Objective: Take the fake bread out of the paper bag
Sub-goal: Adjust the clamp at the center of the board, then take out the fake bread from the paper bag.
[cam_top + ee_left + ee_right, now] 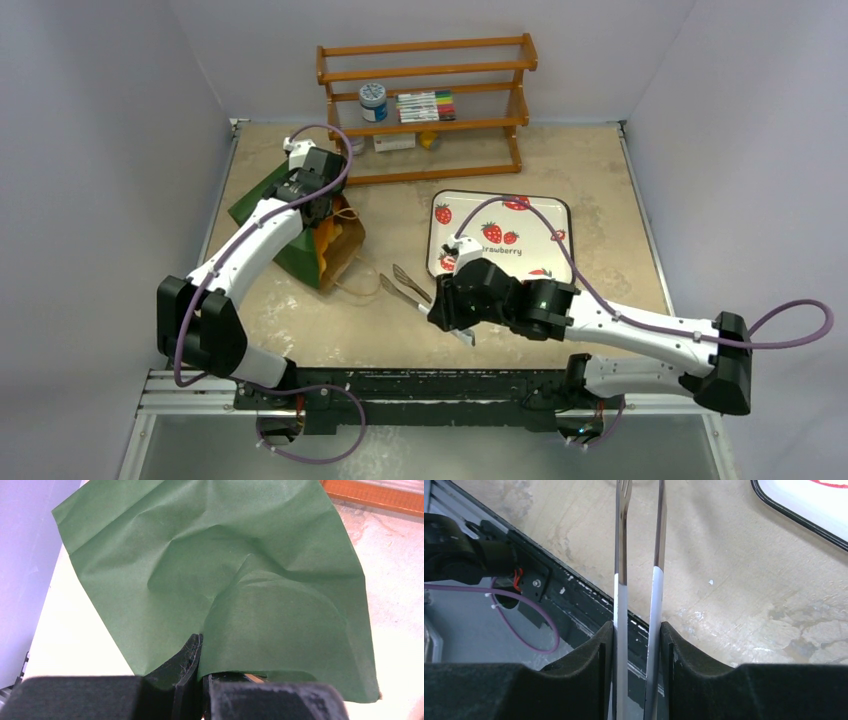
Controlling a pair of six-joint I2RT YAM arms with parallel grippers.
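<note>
**Top view:** At the table's far left, the left gripper (310,200) pinches the dark green paper bag (268,215). The grip appears meant to anchor the bag with its brown mouth turned right. The right gripper (441,305) carries one pair of empty metal tongs (405,287), aimed at that mouth. One orange piece of fake bread (325,238) shows inside; any others are hidden. One strawberry tray (535,235) lies just right of the tongs, a likely landing spot.

**Left wrist view:** Two fingers are clamped tight on a fold of green paper.

**Right wrist view:** Both pads squeeze the tongs' two white-sleeved arms partway together. The tips run out of frame.
</note>
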